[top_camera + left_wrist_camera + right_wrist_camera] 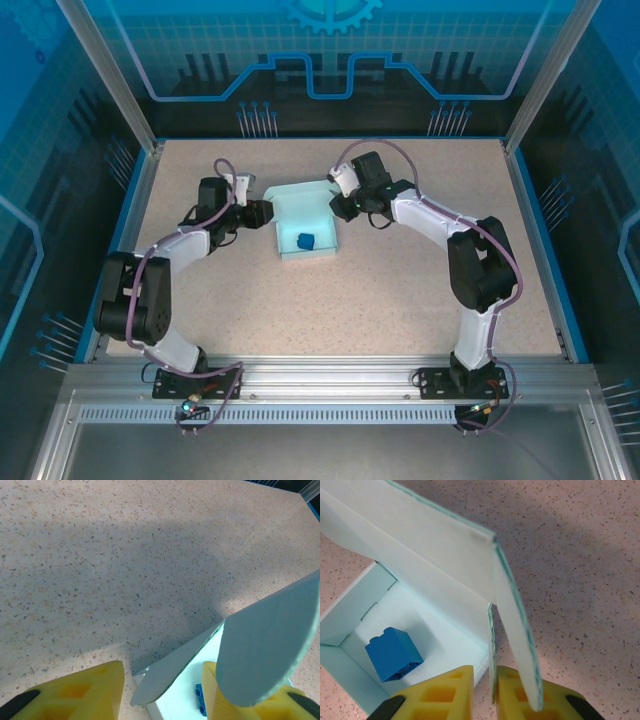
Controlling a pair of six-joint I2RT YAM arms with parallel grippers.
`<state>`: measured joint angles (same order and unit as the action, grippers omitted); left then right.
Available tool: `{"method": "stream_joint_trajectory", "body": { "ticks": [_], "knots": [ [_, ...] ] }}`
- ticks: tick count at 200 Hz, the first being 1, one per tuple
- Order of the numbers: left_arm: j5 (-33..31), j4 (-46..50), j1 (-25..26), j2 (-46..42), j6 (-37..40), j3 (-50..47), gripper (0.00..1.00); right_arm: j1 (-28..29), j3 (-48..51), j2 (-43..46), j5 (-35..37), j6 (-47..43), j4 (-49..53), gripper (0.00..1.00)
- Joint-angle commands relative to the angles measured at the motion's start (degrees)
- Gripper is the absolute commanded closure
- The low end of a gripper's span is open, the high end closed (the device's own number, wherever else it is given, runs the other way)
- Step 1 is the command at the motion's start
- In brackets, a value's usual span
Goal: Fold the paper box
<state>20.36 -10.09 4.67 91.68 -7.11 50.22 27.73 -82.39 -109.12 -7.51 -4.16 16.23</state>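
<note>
One paper box [303, 222] sits on the speckled table [420, 300] just off the table's middle toward 11 o'clock in the top view. It is a shallow tray with its mouth facing straight up. Its lid is raised from the edge at 12 o'clock, so the hinge line runs roughly 9 to 3, tilted slightly. With the lid, the card stretches from 6 to 12; the tray alone looks close to square from above, so I cannot tell its own long axis. One small dark blue brick [305, 240] lies inside the tray, nearer the 6 o'clock wall. Two arms reach in, one at each side: the left at the box's 9 o'clock, the right at about 2 o'clock. In the left wrist view, the left gripper [164, 672] stands partly open, its two yellow fingers [90, 695] spread either side of the box's near corner. One finger is clear of the card over bare table, and the other lies behind a rounded side flap. I cannot tell whether that finger touches the flap, and nothing is pinched. In the right wrist view, the right gripper [487, 680] has its two fingers [440, 695] drawn almost together. The thin edge of a side flap of the raised lid sits in the narrow slot between them, and a loose side flap hangs just outside the outer finger.
</note>
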Motion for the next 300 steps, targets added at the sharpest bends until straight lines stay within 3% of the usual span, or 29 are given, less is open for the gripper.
{"method": "stream_joint_trajectory", "body": {
  "ticks": [1, 39, 74, 170, 236, 275, 300],
  "knots": [
    [2.9, 1.7, 0.5, 1.1, 1.8, 2.6, 0.57, 0.4, -1.9, -0.9, -0.4, -0.6, 1.4, 0.84],
    [3.3, 4.0, 1.0, 2.4, 2.5, 4.5, 0.59, 0.4, -2.3, -1.2, -0.3, -0.7, 1.8, 0.89],
    [3.3, 4.9, 1.3, 2.7, 2.6, 5.3, 0.67, 0.7, -2.9, -1.3, 0.9, -0.7, 2.8, 0.93],
    [-1.1, 6.8, 2.2, 1.4, 3.3, 5.1, 0.81, 2.5, -2.7, 0.2, 6.3, 3.4, 4.1, 0.99],
    [-7.9, 5.2, 5.8, 0.1, 1.5, 4.3, 0.89, 5.6, -3.9, 0.4, 17.9, 16.5, 8.8, 1.00],
    [-17.0, 3.9, 10.2, -0.5, -3.2, 4.3, 0.92, 9.2, -5.1, -0.8, 29.9, 24.3, 10.7, 1.00],
    [-23.0, 2.7, 13.4, -0.6, -6.8, 4.6, 0.94, 10.3, -5.0, -0.8, 33.9, 28.6, 10.4, 1.00]
  ]
}}
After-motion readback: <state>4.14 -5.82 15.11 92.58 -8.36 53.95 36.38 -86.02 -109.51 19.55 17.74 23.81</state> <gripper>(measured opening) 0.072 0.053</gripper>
